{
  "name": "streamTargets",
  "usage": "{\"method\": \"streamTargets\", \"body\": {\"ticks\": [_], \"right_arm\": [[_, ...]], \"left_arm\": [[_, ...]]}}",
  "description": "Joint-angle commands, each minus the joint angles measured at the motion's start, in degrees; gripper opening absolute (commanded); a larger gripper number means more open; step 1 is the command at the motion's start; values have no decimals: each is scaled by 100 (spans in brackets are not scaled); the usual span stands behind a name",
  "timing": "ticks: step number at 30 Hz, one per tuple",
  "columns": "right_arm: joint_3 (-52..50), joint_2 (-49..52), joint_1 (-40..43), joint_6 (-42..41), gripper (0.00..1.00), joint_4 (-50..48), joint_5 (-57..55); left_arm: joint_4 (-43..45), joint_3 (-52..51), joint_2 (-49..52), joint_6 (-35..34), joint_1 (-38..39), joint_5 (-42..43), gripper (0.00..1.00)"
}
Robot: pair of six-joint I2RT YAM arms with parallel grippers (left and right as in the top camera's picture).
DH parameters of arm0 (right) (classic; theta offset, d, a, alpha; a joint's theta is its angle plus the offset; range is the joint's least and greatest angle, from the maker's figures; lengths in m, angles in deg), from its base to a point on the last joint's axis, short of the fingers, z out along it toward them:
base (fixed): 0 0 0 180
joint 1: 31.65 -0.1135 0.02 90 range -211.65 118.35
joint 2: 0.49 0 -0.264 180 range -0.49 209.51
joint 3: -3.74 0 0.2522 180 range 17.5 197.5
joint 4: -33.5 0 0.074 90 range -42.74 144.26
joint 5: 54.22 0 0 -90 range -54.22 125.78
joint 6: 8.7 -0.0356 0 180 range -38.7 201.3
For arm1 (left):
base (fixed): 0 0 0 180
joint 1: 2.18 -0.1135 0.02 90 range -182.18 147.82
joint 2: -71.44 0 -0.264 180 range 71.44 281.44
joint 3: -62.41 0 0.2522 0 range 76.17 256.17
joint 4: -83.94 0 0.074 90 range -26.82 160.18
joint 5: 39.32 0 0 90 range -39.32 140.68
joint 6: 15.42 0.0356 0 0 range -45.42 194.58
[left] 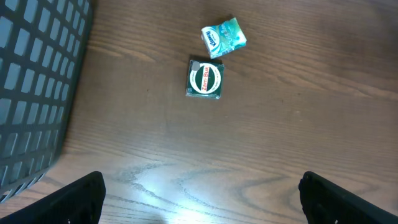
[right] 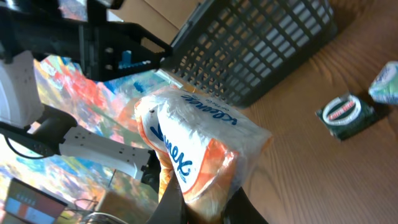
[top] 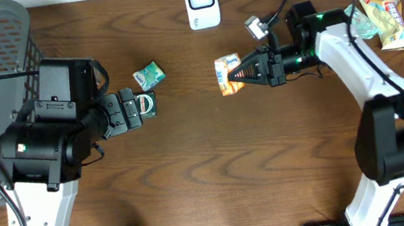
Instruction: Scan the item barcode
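Gripping an orange-and-white tissue pack (top: 224, 70) just right of the overhead frame's centre, the right tool (top: 239, 74) is clamped on it, below the white scanner (top: 201, 2) at top centre. The left tool (top: 136, 109), its fingers wide apart, hovers by a green tin (left: 204, 79) on the surface (left: 298, 124), left of centre.

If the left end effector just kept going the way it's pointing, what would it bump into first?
Probably the green tin, lying centred ahead of the open left end effector; the teal packet sits just beyond. Height is hard to judge.
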Motion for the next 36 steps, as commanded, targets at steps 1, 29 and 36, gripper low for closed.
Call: {"method": "streamTargets", "body": {"ticks": [1,29,36], "right_arm": [[70,-35,24,122,1,-13,44],[70,7,-1097,-3724,1,-2398,-6946],[70,7,-1818,-3615,1,-3053,-8942]], "left_arm": [[-2,61,-9,11,9,-52,98],[-2,61,-9,11,9,-52,97],[-2,61,-9,13,9,-52,98]]}}
